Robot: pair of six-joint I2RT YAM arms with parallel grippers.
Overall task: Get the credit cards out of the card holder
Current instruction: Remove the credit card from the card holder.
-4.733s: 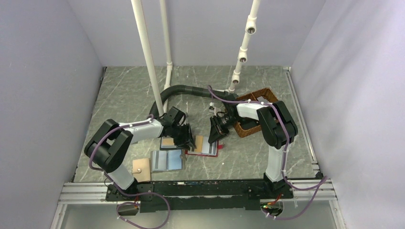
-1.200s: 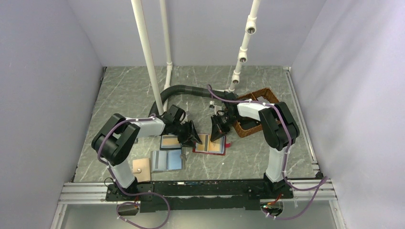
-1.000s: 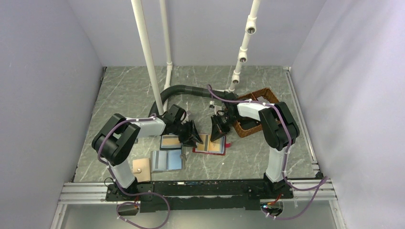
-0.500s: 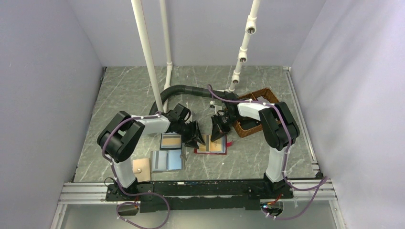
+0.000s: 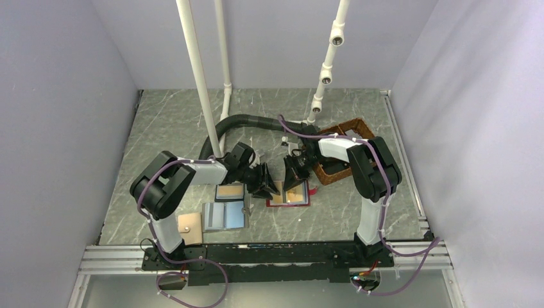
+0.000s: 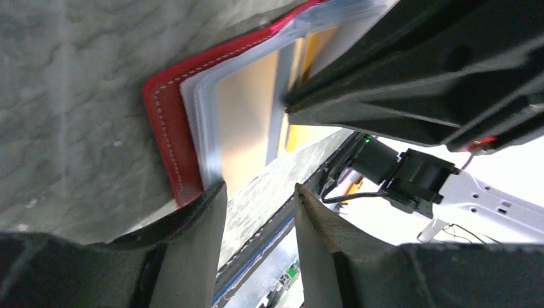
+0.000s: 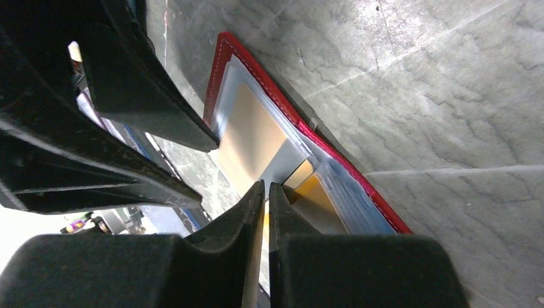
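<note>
The red card holder (image 5: 290, 196) lies spread open on the table between both grippers. It also shows in the left wrist view (image 6: 163, 122) and the right wrist view (image 7: 359, 192). A tan-orange credit card (image 7: 312, 192) sticks partly out of a clear sleeve at the fold, and a tan card (image 6: 247, 115) sits in the other sleeve. My right gripper (image 7: 265, 186) is shut on the tan-orange card's edge, with its tips at the fold (image 5: 294, 181). My left gripper (image 6: 256, 189) is open and empty, one finger pressed on the holder's red corner (image 5: 269, 187).
A dark-framed blue wallet with a tan panel (image 5: 231, 191) and a pale blue bifold (image 5: 224, 215) lie left of the holder. A small tan piece (image 5: 190, 224) lies near the front left. A brown wicker basket (image 5: 340, 154) stands behind the right gripper. A black hose (image 5: 244, 120) runs behind.
My left gripper has moved right onto the card holder's left edge. The holder has shifted a little right. My right gripper has stayed at the fold.
</note>
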